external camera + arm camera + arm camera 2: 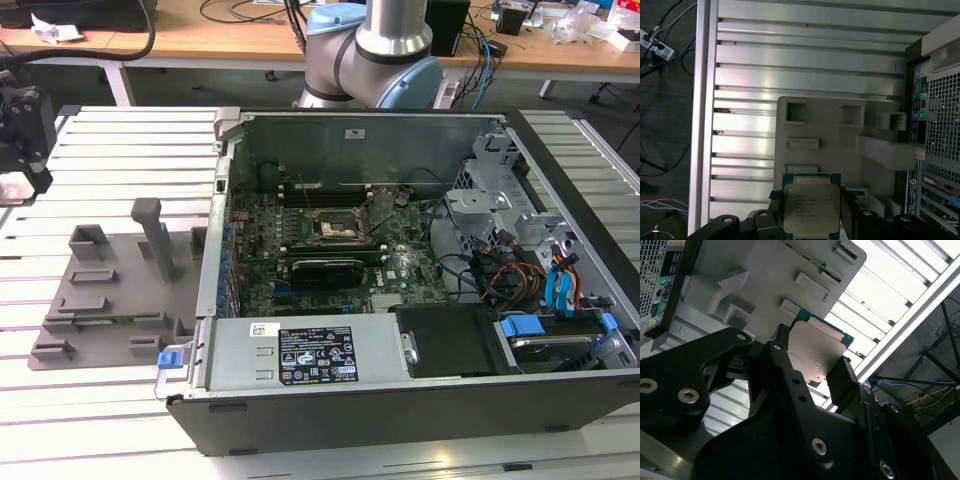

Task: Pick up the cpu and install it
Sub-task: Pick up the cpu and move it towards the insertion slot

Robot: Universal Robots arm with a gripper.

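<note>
The grey-and-blue jointed arm (385,60) is standing with its base beyond the open black computer case (400,400). Its black wrist end (22,130) is being held raised near the end of the flat grey plastic fixture tray (110,300) that lies farthest from the case, toward the exterior view's left of the tray. The wrist end is being pointed down toward the tray.

The black fingers (842,379) are being pressed against two opposite edges of the small flat square cpu (811,210) with a silvery-grey metal top and a thin green rim. The cpu is thus being pinched between them and carried clear above the tray's edge. The tray is being borne by the ribbed aluminium tabletop (765,65). The dark square socket frame (335,225) is lying inside the case, well apart from the tray.

The wrist end is being cut off by the exterior view's left edge. In the first wrist view the cpu's lowest edge is being cropped by the frame. In the second wrist view parts of its rim are being covered by the fingers. Whether the cpu is hanging over the tray or just off it cannot be told.
</note>
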